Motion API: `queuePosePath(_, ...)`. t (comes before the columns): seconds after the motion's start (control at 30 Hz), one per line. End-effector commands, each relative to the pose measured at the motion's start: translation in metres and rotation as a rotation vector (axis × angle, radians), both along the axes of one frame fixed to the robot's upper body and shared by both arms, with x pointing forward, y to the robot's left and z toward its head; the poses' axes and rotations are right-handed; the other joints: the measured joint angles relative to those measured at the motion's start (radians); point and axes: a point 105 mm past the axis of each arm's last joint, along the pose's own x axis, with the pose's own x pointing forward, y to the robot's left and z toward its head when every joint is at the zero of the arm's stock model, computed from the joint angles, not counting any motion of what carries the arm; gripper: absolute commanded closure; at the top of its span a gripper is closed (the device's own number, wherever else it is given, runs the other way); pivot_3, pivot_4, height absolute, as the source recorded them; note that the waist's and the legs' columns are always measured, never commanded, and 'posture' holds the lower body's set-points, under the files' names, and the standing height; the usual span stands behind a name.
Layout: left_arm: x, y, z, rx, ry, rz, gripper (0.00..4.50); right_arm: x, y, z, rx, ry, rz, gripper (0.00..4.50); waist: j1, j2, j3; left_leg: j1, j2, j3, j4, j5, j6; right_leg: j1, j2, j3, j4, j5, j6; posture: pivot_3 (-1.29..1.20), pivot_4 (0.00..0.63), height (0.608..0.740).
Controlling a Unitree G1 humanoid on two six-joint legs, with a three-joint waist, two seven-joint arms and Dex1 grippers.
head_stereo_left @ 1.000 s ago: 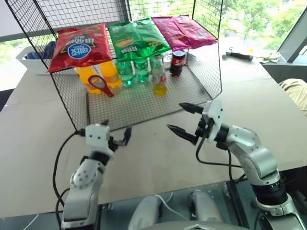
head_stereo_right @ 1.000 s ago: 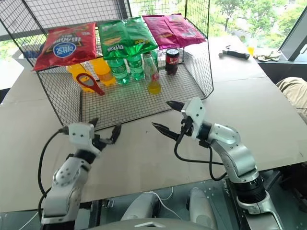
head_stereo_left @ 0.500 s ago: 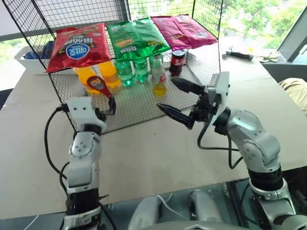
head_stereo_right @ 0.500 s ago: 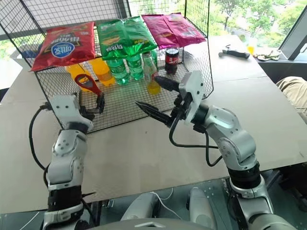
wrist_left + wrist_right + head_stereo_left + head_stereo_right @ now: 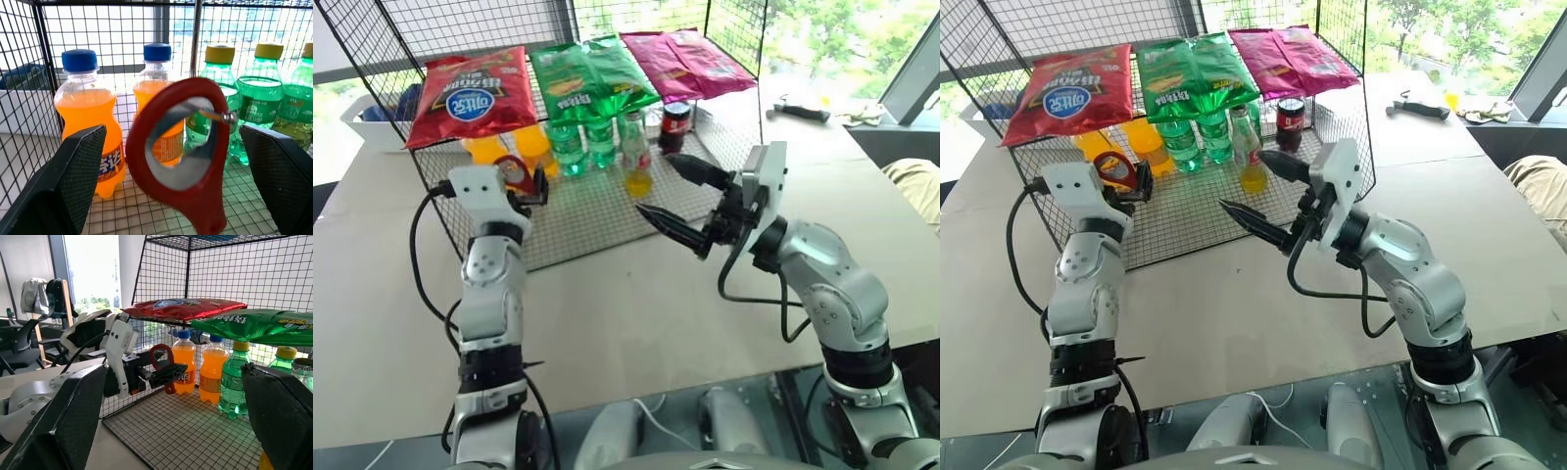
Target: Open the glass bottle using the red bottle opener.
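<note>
Daylight from large windows falls across a pale table (image 5: 607,313) carrying a black wire rack (image 5: 607,211) whose upper shelf holds snack bags and whose floor holds the drinks. Along the rack floor stand orange soda bottles (image 5: 85,117), green bottles (image 5: 585,145) and the glass bottle (image 5: 637,157), upright among them toward the middle, cap on. The red bottle opener (image 5: 183,147) hangs at the rack's left front, ring end uppermost, apparently from a small hook, which keeps it reachable from outside. The left gripper (image 5: 530,188) is raised to that spot with its fingers spread wide on either side of the opener, gripping nothing; this placement suggests a grasp on the opener is the step in hand. The right gripper (image 5: 674,194) hovers in front of the rack, pointing across toward the left, fingers wide apart and empty, near the glass bottle but not touching it, probably positioned to take the bottle afterwards.
</note>
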Motion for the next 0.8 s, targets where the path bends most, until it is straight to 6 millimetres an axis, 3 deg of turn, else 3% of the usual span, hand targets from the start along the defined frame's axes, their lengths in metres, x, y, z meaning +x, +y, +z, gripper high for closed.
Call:
queuePosePath(0.03,-0.005,-0.006,0.012,-0.009,-0.069,-0.044,0.72,-0.008,0.0,0.007,0.009,-0.048,0.009,0.0,0.0,0.0,0.0,0.0,0.0,0.0,0.0,0.0,0.0,0.0,0.0,0.0,0.0,0.0,0.0,0.0,0.15,0.74)
queuePosePath(0.2,-0.009,-0.007,0.005,-0.014,-0.049,-0.048,2.9,-0.008,0.001,0.006,0.005,-0.048,0.006,0.0,0.0,0.0,0.0,0.0,0.0,0.0,0.0,0.0,0.0,0.0,0.0,0.0,0.0,0.0,0.0,0.0,0.15,0.74)
queuePosePath(0.27,-0.01,-0.007,0.002,-0.02,-0.042,-0.053,4.04,-0.008,0.001,0.006,0.005,-0.048,0.006,0.0,0.0,0.0,0.0,0.0,0.0,0.0,0.0,0.0,0.0,0.0,0.0,0.0,0.0,0.0,0.0,0.0,0.15,0.74)
queuePosePath(0.3,-0.01,-0.007,0.001,-0.023,-0.04,-0.054,4.27,-0.007,0.001,0.006,0.005,-0.048,0.006,0.0,0.0,0.0,0.0,0.0,0.0,0.0,0.0,0.0,0.0,0.0,0.0,0.0,0.0,0.0,0.0,0.0,0.15,0.74)
queuePosePath(0.5,-0.014,-0.008,0.002,-0.146,-0.075,-0.087,4.4,-0.006,0.001,0.005,0.006,-0.045,0.006,0.0,0.0,0.0,0.0,0.0,0.0,0.0,0.0,0.0,0.0,0.0,0.0,0.0,0.0,0.0,0.0,0.0,0.15,0.74)
queuePosePath(0.63,-0.022,-0.021,0.014,-0.265,-0.155,-0.207,4.4,-0.005,0.002,0.004,0.004,-0.042,0.006,0.0,0.0,0.0,0.0,0.0,0.0,0.0,0.0,0.0,0.0,0.0,0.0,0.0,0.0,0.0,0.0,0.0,0.15,0.74)
queuePosePath(0.8,-0.028,-0.02,0.021,-0.368,-0.207,-0.247,4.4,-0.004,0.002,0.003,0.002,-0.038,0.004,0.0,0.0,0.0,0.0,-0.001,0.0,0.0,0.0,0.0,0.0,0.0,0.0,0.0,0.0,0.0,0.0,0.0,0.15,0.74)
